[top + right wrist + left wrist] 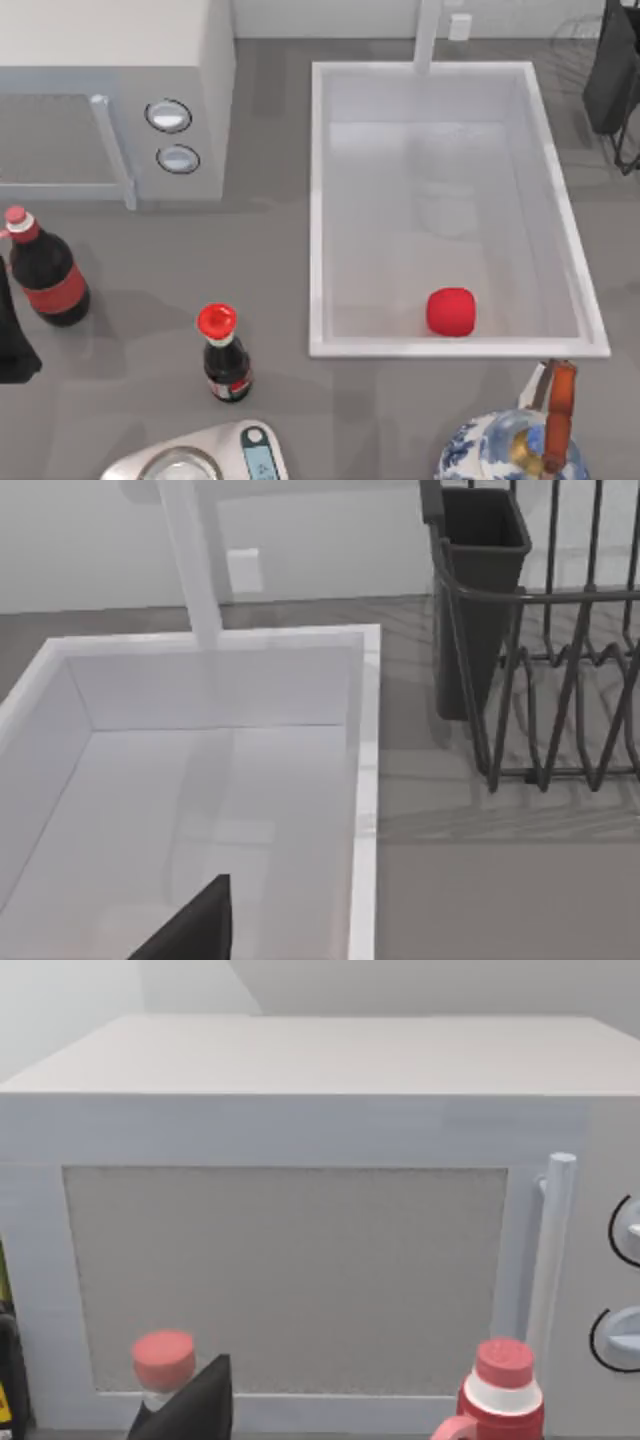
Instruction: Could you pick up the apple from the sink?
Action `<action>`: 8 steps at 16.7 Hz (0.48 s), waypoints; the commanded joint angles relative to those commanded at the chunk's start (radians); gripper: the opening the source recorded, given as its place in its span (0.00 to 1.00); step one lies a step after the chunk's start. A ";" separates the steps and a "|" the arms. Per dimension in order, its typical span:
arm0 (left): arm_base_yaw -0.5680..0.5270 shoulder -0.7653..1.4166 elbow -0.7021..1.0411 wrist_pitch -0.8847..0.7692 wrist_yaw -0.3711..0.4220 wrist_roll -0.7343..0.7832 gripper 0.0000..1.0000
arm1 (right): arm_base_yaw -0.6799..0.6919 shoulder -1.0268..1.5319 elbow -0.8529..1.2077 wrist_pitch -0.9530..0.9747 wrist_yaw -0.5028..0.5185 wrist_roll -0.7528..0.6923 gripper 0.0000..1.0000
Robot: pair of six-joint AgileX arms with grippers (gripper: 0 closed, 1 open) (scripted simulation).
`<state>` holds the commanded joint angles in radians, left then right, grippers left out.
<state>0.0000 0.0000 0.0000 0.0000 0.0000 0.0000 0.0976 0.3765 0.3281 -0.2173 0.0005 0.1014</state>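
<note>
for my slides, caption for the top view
Red apple lies in the white sink, near its front wall; microwave and bottles alongside.

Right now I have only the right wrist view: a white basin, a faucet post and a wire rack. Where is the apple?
Observer: The apple lies on the floor of the sink, close to the wall at the top view's lower edge, right of centre.
Operator: Is anything else in the basin?
Observer: No, the apple is the one thing lying in it.
Operator: What stands nearest outside that wall?
Observer: A blue-and-white kettle with a brown handle stands on the table just beyond that wall, a little further right than the apple.
</note>
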 joint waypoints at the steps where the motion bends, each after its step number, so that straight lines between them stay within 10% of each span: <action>1: 0.000 0.000 0.000 0.000 0.000 0.000 1.00 | 0.021 0.091 0.071 -0.046 0.000 0.022 1.00; 8: 0.000 0.000 0.000 0.000 0.000 0.000 1.00 | 0.186 0.844 0.631 -0.413 0.001 0.193 1.00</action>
<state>0.0000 0.0000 0.0000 0.0000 0.0000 0.0000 0.2834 1.2207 0.9589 -0.6307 0.0014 0.2944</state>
